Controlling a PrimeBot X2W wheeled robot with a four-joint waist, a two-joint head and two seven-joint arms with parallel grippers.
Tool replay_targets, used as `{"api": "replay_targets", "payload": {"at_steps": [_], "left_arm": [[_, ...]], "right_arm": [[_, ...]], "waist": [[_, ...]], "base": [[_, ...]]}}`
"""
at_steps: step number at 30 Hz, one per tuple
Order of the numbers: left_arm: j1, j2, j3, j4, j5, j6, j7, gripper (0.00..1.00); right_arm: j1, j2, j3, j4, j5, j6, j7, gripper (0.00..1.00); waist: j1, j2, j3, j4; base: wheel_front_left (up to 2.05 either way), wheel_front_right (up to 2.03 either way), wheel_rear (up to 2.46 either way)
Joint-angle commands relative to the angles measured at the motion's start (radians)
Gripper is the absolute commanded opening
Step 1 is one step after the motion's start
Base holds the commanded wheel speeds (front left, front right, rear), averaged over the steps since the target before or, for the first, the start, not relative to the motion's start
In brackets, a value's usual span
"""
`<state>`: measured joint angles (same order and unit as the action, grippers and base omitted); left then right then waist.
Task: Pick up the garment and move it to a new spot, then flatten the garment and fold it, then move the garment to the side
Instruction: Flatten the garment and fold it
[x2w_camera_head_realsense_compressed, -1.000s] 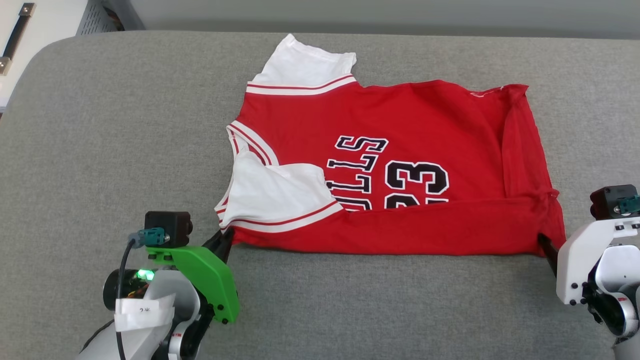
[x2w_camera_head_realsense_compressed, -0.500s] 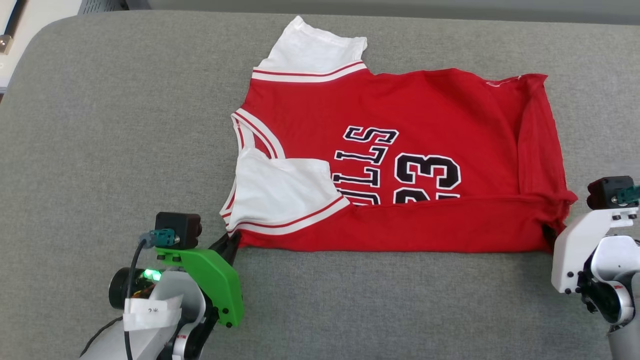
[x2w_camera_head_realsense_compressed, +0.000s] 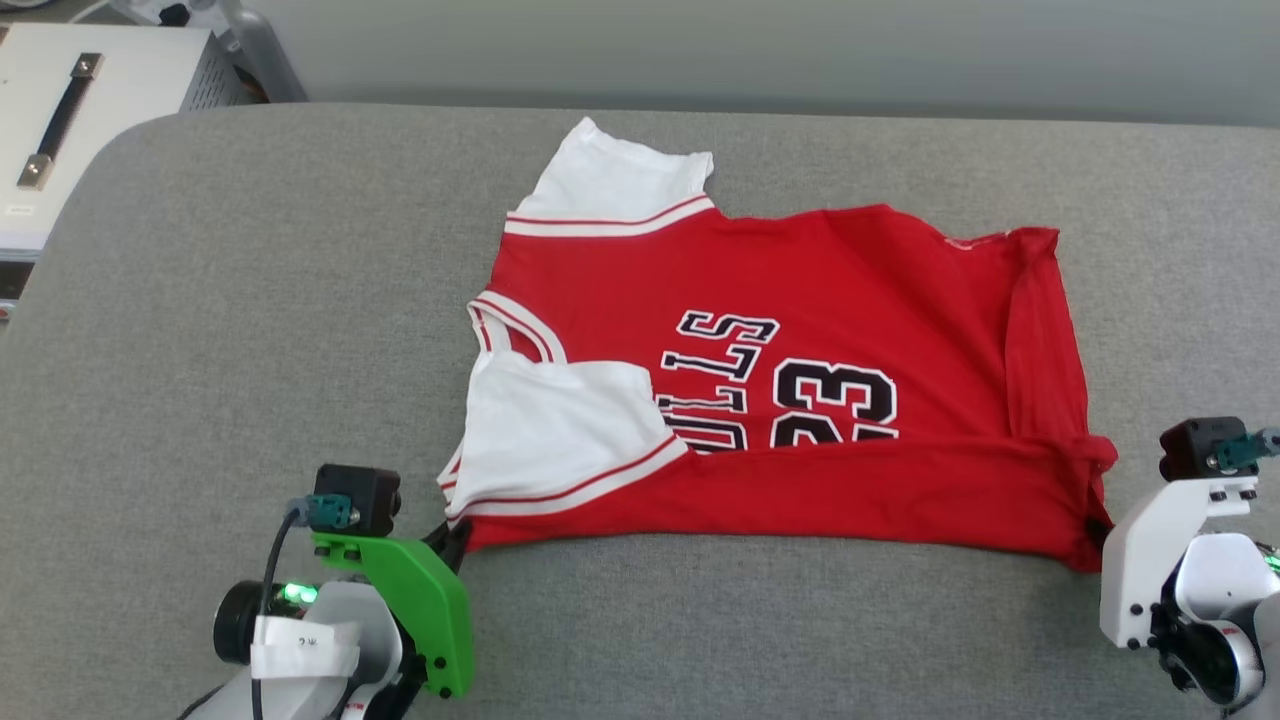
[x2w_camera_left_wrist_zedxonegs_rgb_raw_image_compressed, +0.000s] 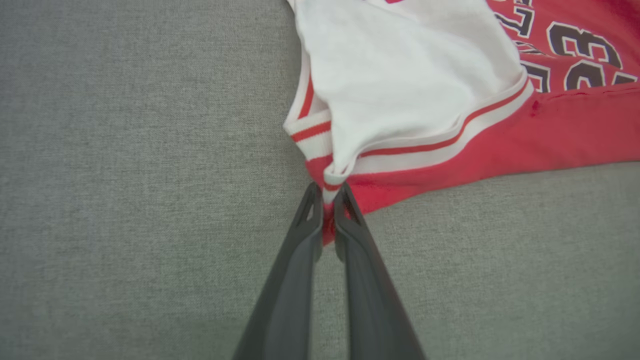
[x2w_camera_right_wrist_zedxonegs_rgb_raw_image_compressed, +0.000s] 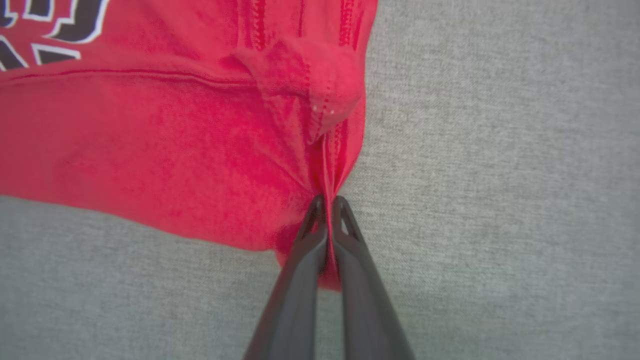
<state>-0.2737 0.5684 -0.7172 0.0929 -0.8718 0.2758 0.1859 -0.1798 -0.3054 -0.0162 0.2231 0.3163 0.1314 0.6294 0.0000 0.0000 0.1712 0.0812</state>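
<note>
The garment (x2w_camera_head_realsense_compressed: 800, 290), a red jersey with white sleeves and black "23" print, lies spread sideways on the grey padded surface (x2w_camera_head_realsense_compressed: 250, 330), collar to the left. Its near edge is folded over the print as a red band. My left gripper (x2w_camera_head_realsense_compressed: 455, 535) is shut on the near left corner, below the white sleeve (x2w_camera_head_realsense_compressed: 550, 430). In the left wrist view the left gripper (x2w_camera_left_wrist_zedxonegs_rgb_raw_image_compressed: 327, 192) pinches striped trim and red cloth. My right gripper (x2w_camera_head_realsense_compressed: 1095, 525) is shut on the near right hem corner. In the right wrist view the right gripper (x2w_camera_right_wrist_zedxonegs_rgb_raw_image_compressed: 327, 200) clamps bunched red fabric (x2w_camera_right_wrist_zedxonegs_rgb_raw_image_compressed: 200, 150).
A white metal box with a black handle (x2w_camera_head_realsense_compressed: 60, 130) stands beyond the surface's rounded far left corner. The far edge of the surface (x2w_camera_head_realsense_compressed: 900, 112) runs just behind the jersey's upper sleeve. Bare grey cloth extends to the left and in front of the garment.
The head camera has shifted, so the whole picture sits lower and the white box has come into view. My left gripper stays shut on the same corner, and my right gripper has closed on its corner; the garment keeps its shape.
</note>
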Motion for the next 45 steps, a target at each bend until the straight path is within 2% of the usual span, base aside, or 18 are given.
{"api": "replay_targets", "payload": {"at_steps": [1, 8, 18, 22, 37, 38, 39, 40, 41, 42, 43, 45], "left_arm": [[0.024, 0.011, -0.005, 0.006, -0.011, -0.003, 0.006, 0.00], [0.084, 0.033, -0.018, -0.026, -0.028, 0.014, 0.028, 0.00], [0.137, 0.044, -0.043, -0.072, -0.045, 0.031, 0.061, 0.00], [0.120, 0.035, -0.052, -0.055, -0.035, 0.032, 0.069, 0.00], [0.070, -0.014, -0.067, 0.075, -0.051, -0.017, 0.076, 0.00], [0.069, -0.016, -0.067, 0.080, -0.053, -0.017, 0.076, 0.09], [0.069, -0.018, -0.067, 0.086, -0.055, -0.018, 0.076, 0.36], [0.069, -0.020, -0.067, 0.091, -0.054, -0.017, 0.074, 0.80], [0.069, -0.022, -0.066, 0.095, -0.054, -0.016, 0.070, 1.00], [0.071, -0.023, -0.064, 0.098, -0.054, -0.015, 0.063, 1.00], [0.071, -0.024, -0.063, 0.099, -0.054, -0.016, 0.059, 1.00], [0.070, -0.025, -0.059, 0.094, -0.052, -0.018, 0.044, 1.00]], "right_arm": [[0.030, -0.012, -0.004, -0.011, 0.008, -0.001, 0.005, 0.00], [0.146, -0.016, -0.055, -0.119, 0.021, -0.001, 0.054, 0.00], [0.290, 0.028, -0.125, -0.276, 0.011, -0.001, 0.156, 0.00], [0.286, 0.037, -0.124, -0.275, -0.013, -0.001, 0.148, 0.00], [0.226, 0.049, -0.098, -0.172, -0.034, -0.001, 0.075, 0.00], [0.224, 0.049, -0.097, -0.168, -0.032, -0.001, 0.072, 0.00], [0.223, 0.048, -0.096, -0.163, -0.031, -0.001, 0.069, 0.00], [0.223, 0.047, -0.094, -0.159, -0.030, -0.001, 0.068, 0.00], [0.223, 0.046, -0.093, -0.157, -0.028, -0.001, 0.061, 0.25], [0.221, 0.046, -0.096, -0.158, -0.028, -0.001, 0.050, 0.90], [0.221, 0.048, -0.098, -0.156, -0.023, -0.001, 0.045, 1.00], [0.222, 0.044, -0.092, -0.164, -0.011, -0.001, 0.031, 1.00]], "waist": [[0.0000, 0.0000, -0.047, -0.002], [0.0000, 0.0000, -0.090, 0.002], [0.0000, 0.0000, -0.073, -0.007], [0.0000, 0.0000, -0.052, -0.013], [0.0000, 0.0000, -0.003, -0.013], [0.0000, 0.0000, -0.005, -0.012], [0.0000, 0.0000, -0.008, -0.012], [0.0000, 0.0000, -0.012, -0.012], [0.0000, 0.0000, -0.018, -0.011], [0.0000, 0.0000, -0.025, -0.012], [0.0000, 0.0000, -0.030, -0.012], [0.0000, 0.0000, -0.043, -0.010]], "base": [[0.00, 0.00, 0.00], [0.00, 0.00, 0.00], [0.00, 0.00, 0.00], [0.00, 0.00, 0.00], [0.00, 0.00, 0.00], [0.00, 0.00, 0.00], [0.00, 0.00, 0.00], [0.00, 0.00, 0.00], [0.00, 0.00, 0.00], [0.00, 0.00, 0.00], [0.00, 0.00, 0.00], [0.00, 0.00, 0.00]]}}
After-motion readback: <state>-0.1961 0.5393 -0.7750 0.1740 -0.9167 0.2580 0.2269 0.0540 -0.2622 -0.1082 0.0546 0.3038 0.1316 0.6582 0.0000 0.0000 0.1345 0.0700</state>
